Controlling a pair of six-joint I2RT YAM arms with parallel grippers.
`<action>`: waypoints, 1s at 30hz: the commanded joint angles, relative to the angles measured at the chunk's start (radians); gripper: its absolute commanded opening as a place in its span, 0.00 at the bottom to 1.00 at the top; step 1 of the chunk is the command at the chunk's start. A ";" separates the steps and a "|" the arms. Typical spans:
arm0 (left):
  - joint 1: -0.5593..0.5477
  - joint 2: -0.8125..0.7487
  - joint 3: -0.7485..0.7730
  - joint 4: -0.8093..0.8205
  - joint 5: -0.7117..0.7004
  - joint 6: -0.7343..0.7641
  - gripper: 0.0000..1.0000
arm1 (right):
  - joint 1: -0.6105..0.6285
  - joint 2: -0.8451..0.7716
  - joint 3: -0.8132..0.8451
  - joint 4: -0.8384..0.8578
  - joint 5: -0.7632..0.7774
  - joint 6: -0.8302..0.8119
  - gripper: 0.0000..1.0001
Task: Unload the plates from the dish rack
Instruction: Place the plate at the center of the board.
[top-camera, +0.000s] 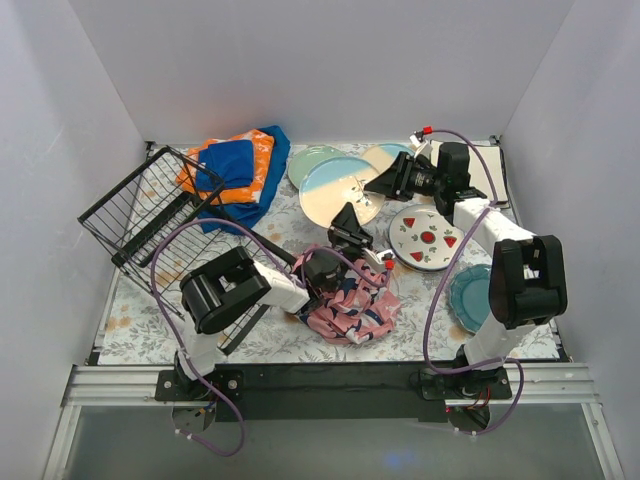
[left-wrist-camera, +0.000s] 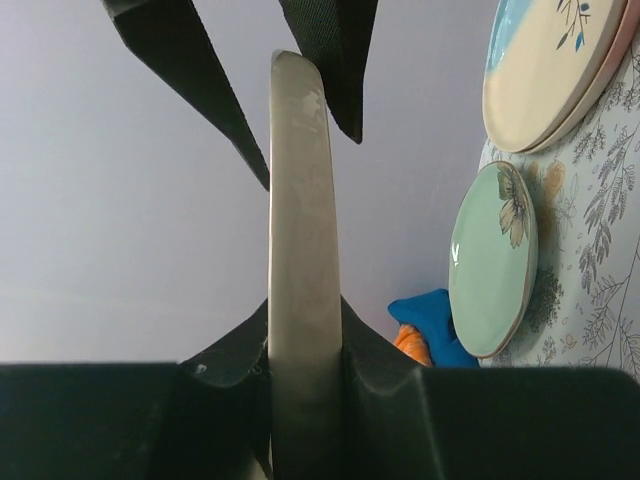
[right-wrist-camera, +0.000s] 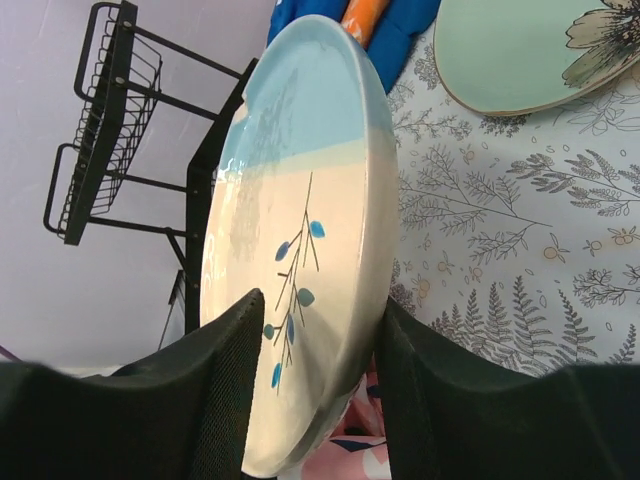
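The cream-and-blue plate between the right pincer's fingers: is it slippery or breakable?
Probably slippery: the cream-and-blue plate has a glossy glaze showing reflections. Likely stiff yet chippable, being ceramic-looking. The right pincer straddles only its rim, so it may tilt.

Glossy glazed blue-cream plate (right-wrist-camera: 300, 200), metal wire rack (top-camera: 150, 212)

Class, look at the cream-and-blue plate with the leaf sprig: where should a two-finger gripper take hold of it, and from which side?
Pinch the rim of the cream-and-blue plate, one finger on its face, one beneath. Probably come from its right edge: it faces the right gripper, whose fingers straddle it there, and only the thin rim fits between them.
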 joint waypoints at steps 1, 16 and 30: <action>-0.005 -0.010 0.044 0.455 0.079 0.090 0.00 | 0.012 0.003 0.014 0.044 -0.045 0.018 0.53; -0.040 -0.115 0.083 0.229 -0.090 -0.368 0.62 | 0.008 -0.014 0.009 0.305 -0.038 0.221 0.01; -0.083 -0.319 0.010 -0.469 0.013 -1.109 0.65 | -0.090 0.114 0.083 0.541 0.045 0.439 0.01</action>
